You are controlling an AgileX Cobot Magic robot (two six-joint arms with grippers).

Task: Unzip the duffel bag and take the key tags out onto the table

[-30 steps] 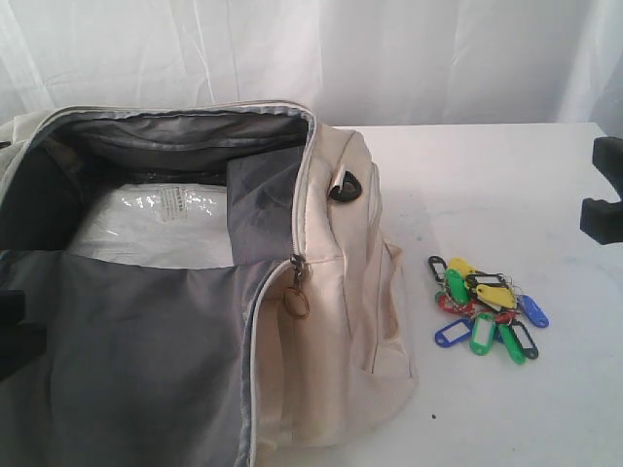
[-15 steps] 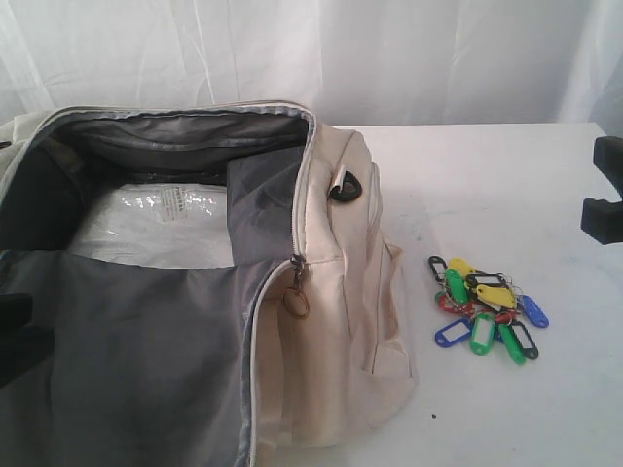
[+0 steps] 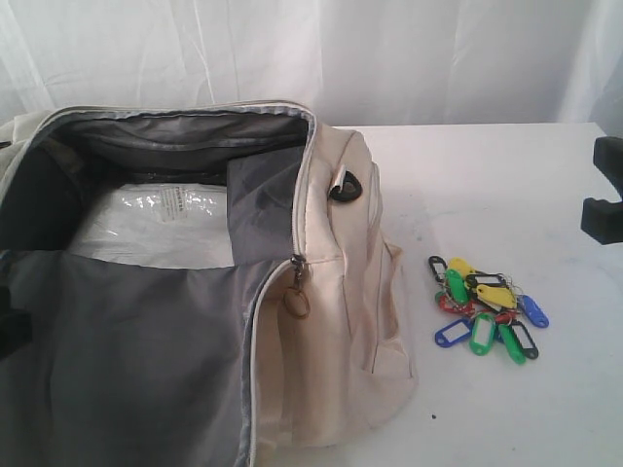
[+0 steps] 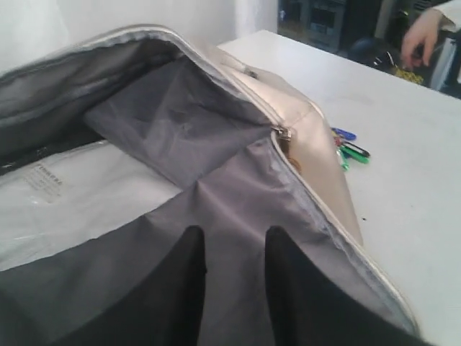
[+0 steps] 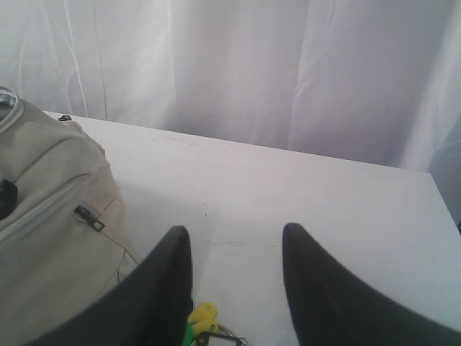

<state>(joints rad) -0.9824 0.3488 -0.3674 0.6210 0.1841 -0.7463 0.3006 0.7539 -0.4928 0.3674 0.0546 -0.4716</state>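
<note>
In the exterior view, I am seeing the duffel bag (image 3: 341, 292) lying unzipped, its grey lining (image 3: 146, 350) folded open and a white plastic packet (image 3: 156, 229) showing inside. The key tags (image 3: 487, 306) are lying in a bunch on the table (image 3: 487, 165), just beside the bag's right end and apart from it. The left gripper (image 3: 12, 331) is slipping off the left edge: a second ago more of its black shape was showing over the lining. The right gripper (image 3: 594, 187) is hanging at the right edge, well clear of the tags, where it was before.

Through the left wrist view, I am looking at two dark fingers (image 4: 187, 288) standing moderately apart over the lining, gripping nothing. The zipper pull (image 4: 285, 134) is resting at the bag's corner, with a few tags peeking beyond it.

Through the right wrist view, I am seeing that gripper's jaws also parted and empty above the bare tabletop, a yellow tag showing just below them.

I am judging the task effectively done: the bag is open, the tags are out, and I am backing the arms away.
</note>
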